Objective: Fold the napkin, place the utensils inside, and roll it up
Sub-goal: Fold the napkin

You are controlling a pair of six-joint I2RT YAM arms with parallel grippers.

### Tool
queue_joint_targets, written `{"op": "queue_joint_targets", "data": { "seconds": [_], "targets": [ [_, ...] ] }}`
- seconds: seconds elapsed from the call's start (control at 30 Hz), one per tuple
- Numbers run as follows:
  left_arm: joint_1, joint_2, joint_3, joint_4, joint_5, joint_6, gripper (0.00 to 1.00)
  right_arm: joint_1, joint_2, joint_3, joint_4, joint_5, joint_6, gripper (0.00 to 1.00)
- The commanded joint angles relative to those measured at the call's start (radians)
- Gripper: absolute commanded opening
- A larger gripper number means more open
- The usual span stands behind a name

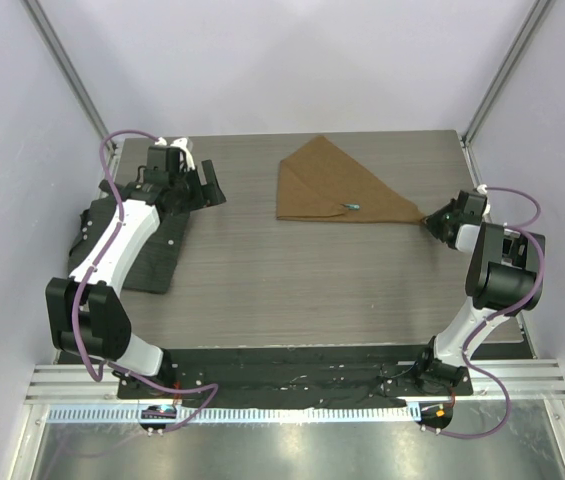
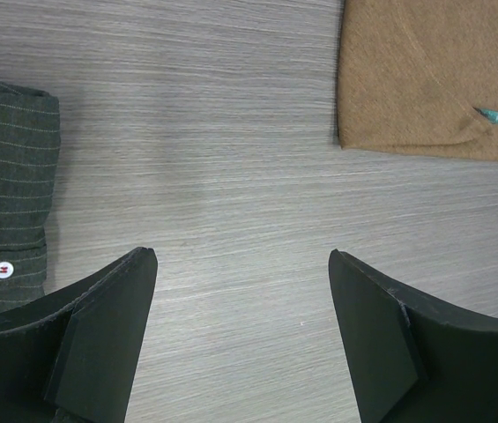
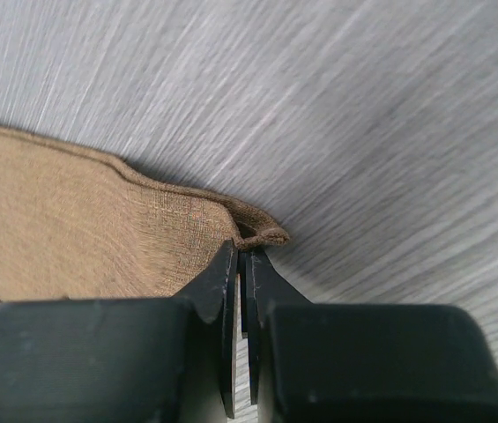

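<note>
Right gripper point(image 3: 241, 264) jaws pinch the right corner of the napkin point(image 1: 332, 190), which lies on the desk point(image 1: 292, 290) folded into a triangle. The knife point(image 1: 351, 207) is tucked inside, its handle tip poking out from the tip of the napkin's folded-over left flap. Left gripper point(image 2: 241, 257) jaws are spread and empty, left of the napkin. I'd lift the corner low and carry it slowly leftward across the napkin so the knife doesn't slip out.

Grey wood-grain table point(image 1: 292, 290), flat; dark pinstriped cloth point(image 1: 159, 258) lies at its left edge; one white button point(image 2: 3, 270) sits on the cloth.
</note>
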Motion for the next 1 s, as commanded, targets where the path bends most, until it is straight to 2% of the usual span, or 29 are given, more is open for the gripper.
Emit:
{"op": "queue_joint_targets", "data": {
  "seconds": [0.0,0.33,0.57,0.6,0.77,0.97],
  "targets": [
    [0.008,-0.038,-0.003,0.017,0.024,0.022,0.84,0.010,-0.054,0.044,0.069,-0.054,-0.063,0.01],
    [0.008,-0.038,-0.008,0.021,0.041,0.013,0.84,0.148,-0.145,0.081,0.103,-0.082,-0.106,0.01],
    [0.008,-0.044,-0.004,0.018,0.067,0.004,0.84,0.298,-0.102,0.127,0.187,-0.116,-0.028,0.01],
    [0.007,-0.044,-0.008,0.021,0.073,-0.001,0.84,0.349,-0.097,0.142,0.207,-0.119,-0.011,0.01],
    [0.008,-0.047,-0.011,0.023,0.083,-0.005,0.84,0.412,-0.057,0.190,0.261,-0.148,0.046,0.01],
    [0.008,-0.053,-0.009,0.023,0.083,-0.004,0.84,0.472,-0.022,0.268,0.244,-0.169,0.052,0.01]
  ]
}}
